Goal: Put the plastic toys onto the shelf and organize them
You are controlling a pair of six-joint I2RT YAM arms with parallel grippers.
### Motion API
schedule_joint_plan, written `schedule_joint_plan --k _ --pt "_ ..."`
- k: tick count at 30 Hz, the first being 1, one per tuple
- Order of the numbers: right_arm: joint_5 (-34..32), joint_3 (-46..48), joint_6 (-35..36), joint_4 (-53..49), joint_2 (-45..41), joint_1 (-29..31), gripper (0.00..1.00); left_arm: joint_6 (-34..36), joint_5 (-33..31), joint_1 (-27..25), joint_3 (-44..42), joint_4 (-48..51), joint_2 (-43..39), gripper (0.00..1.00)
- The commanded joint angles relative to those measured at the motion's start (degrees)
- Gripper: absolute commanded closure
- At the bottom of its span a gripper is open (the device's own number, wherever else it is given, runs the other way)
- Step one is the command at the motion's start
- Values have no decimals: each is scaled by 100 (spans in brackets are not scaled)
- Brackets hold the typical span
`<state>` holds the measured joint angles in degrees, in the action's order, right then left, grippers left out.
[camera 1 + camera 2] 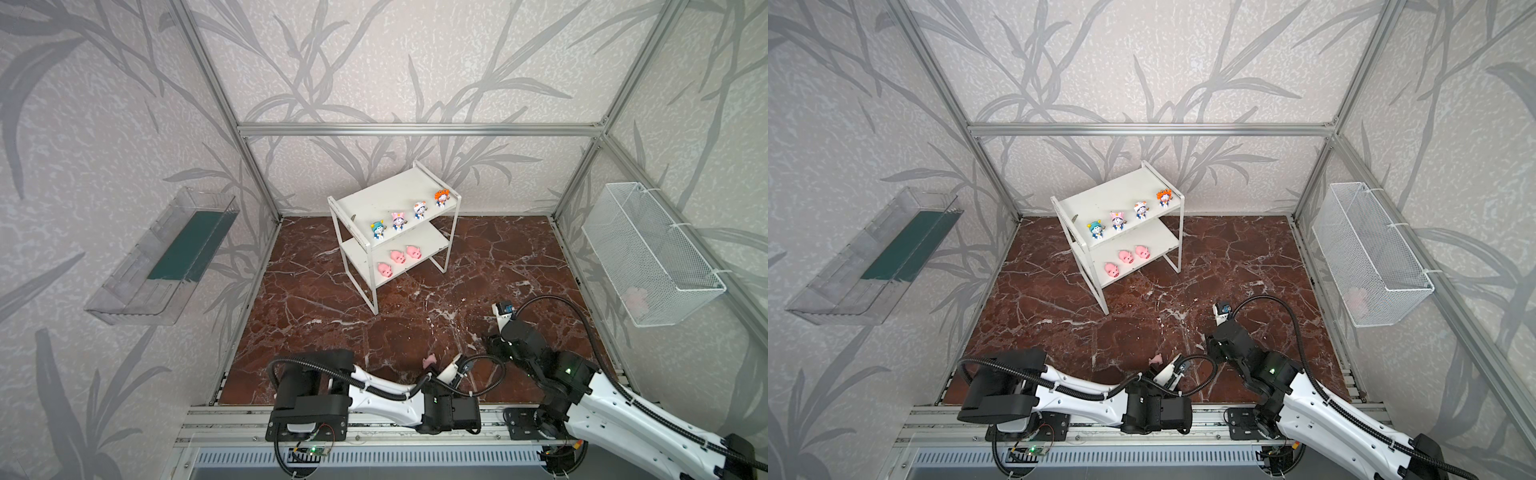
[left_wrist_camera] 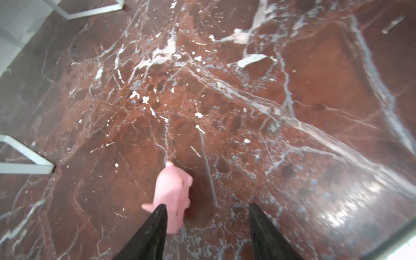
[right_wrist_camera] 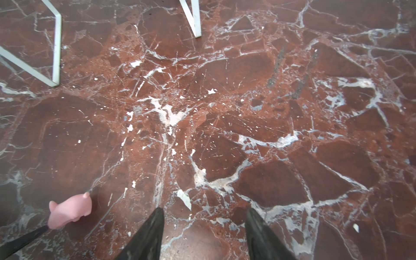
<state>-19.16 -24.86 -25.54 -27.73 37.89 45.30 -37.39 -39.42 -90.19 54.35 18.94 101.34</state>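
Well, I see my left gripper (image 2: 207, 206) spread, one jaw touching a loose pink pig (image 2: 173, 193) on the floor, well in front of the shelf (image 1: 374, 199). My right gripper (image 3: 204, 209) is spread too. Three pigs (image 1: 397, 257) sit on the shelf's lower board, four figurines (image 1: 397, 221) on top.

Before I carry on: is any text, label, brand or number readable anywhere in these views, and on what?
No readable text in any view.
Circuit board with a green light, at the front: any print is too small to read.
Shelf, clear tray, mesh basket: no label shows.
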Motion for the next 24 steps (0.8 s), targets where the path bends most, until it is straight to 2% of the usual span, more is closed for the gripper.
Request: schedule_joint_plan --k 1,4,7,11,15,18,21,24 --pt "-108 -54 -59 -219 -58 -73 41 107 186 -66 -206 -286 -400 29" --pt "72 -37 -10 -189 -54 -109 40 264 373 -44 -660 -803 -955 12" --pt "564 -17 123 -2 82 -161 40 347 488 73 -1294 -1502 -1686 1" --pt "1275 -49 167 272 482 -162 40 230 734 328 -1894 -1713 -2698 1" --pt "2378 58 161 1053 959 -162 44 71 768 584 -2314 -1459 -3531 1" --pt "2970 62 46 1544 1444 -120 49 -134 775 814 -2598 -1177 -4144 1" --pt "3233 -107 32 1745 1930 89 54 -260 774 989 -2897 -1008 -4772 1" --pt "3108 -265 -12 1920 2302 481 59 -287 640 1071 -3071 -784 -5305 1"
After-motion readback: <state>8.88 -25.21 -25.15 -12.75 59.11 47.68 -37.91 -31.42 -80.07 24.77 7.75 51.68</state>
